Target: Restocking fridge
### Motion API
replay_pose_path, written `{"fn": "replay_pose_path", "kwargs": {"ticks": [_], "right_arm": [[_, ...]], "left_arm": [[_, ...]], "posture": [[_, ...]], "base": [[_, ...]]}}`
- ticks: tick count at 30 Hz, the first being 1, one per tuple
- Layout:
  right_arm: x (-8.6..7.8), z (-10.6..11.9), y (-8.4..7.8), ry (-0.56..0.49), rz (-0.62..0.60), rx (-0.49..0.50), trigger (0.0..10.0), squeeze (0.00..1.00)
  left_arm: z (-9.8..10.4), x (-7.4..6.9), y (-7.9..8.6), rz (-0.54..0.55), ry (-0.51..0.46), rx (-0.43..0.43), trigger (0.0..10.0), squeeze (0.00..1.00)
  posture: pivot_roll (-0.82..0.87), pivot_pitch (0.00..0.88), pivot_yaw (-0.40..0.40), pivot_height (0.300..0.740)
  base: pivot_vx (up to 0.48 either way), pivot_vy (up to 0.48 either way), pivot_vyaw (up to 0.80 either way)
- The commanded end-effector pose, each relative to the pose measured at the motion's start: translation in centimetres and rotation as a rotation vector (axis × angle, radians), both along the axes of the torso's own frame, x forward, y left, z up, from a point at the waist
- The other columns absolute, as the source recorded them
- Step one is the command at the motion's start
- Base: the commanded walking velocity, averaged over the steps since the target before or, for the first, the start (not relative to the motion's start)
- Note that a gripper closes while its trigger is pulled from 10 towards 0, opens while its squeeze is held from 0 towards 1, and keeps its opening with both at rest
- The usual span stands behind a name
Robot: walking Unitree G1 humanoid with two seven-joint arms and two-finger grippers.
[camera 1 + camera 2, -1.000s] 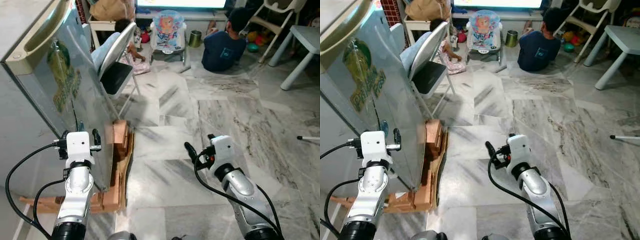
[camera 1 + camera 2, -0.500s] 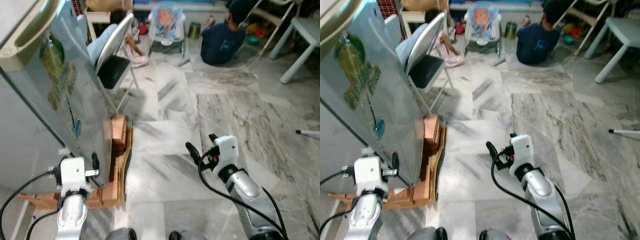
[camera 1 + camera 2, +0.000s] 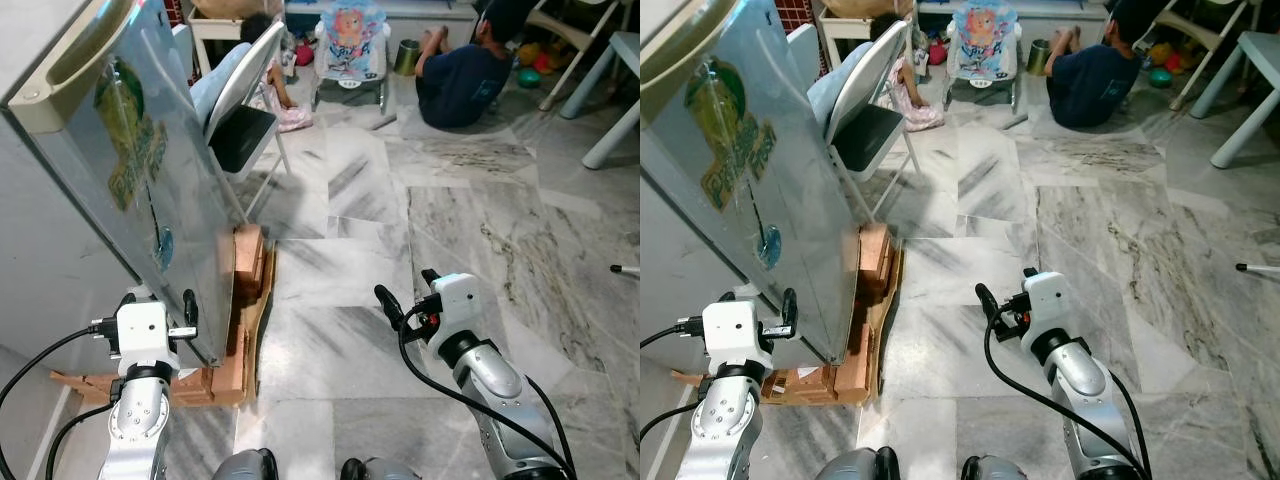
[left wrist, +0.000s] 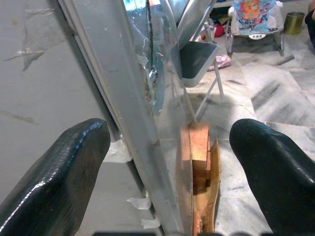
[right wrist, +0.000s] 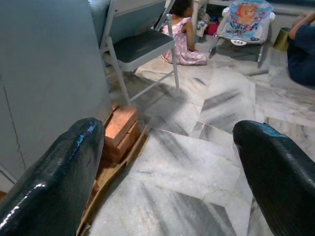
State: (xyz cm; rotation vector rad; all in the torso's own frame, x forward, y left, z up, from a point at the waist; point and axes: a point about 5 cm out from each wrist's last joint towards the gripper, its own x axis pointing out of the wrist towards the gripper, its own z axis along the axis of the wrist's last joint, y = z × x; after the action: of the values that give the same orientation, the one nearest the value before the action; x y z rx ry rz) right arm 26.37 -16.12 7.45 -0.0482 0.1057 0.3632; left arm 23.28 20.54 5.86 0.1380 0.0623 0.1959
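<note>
On the robot's left stands the fridge [image 3: 150, 180], a tall silver box with a green sticker [image 3: 130, 140] on its side. Its bottom corner sits on a pile of wood blocks [image 3: 245, 290] and flat cardboard [image 3: 810, 382] on the floor.

The left gripper [image 4: 167, 162] is low down, right by the bottom front edge of the fridge. Its two black fingers [image 4: 54, 167] are spread wide apart and hold nothing. In the left wrist view the thin edge of the fridge runs down between the two fingers, with the fridge's gray side panel on one side and the wood blocks on the other. I cannot tell if a finger touches the fridge.

The right gripper [image 5: 167, 162] hangs over the gray marble floor [image 3: 450, 230], well apart from the fridge. Its fingers [image 5: 59, 172] are spread wide too, with nothing between them. In the right wrist view the fridge side and the wood blocks are off past one finger.

Behind the fridge is a folding chair [image 3: 240, 120] with a dark seat. Farther back, a person in a dark blue shirt [image 3: 465, 75] sits on the floor. Near them is a baby bouncer [image 3: 350, 45] with a cartoon picture on it, and a small person in a pink dress [image 5: 184, 34] sits by the chair. A white table leg [image 3: 610, 130] is at the far right.
</note>
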Motion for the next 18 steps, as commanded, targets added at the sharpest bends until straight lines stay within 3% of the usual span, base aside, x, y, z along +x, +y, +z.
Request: {"fn": "replay_pose_path", "kwargs": {"ticks": [1,13,18], "right_arm": [[0.0,0.2,0.0,-0.013,-0.004,-0.001,10.0,0.0],[0.3,0.3,0.3,-0.021,0.009,-0.007,10.0,0.0],[0.2,0.2,0.2,-0.019,0.005,-0.01,10.0,0.0]], "left_arm": [[0.0,-0.2,0.3,0.003,0.008,0.006,10.0,0.0],[-0.1,-0.1,-0.7,-0.013,0.009,-0.012,10.0,0.0],[-0.1,-0.1,-0.7,-0.016,0.011,-0.011,10.0,0.0]], "posture": [[-0.06,0.119,-0.012,0.74],[-0.05,0.112,-0.019,0.74],[-0.05,0.113,-0.018,0.74]], "base": [[0.0,0.247,0.0],[0.0,0.313,0.0],[0.0,0.096,0.0]]}}
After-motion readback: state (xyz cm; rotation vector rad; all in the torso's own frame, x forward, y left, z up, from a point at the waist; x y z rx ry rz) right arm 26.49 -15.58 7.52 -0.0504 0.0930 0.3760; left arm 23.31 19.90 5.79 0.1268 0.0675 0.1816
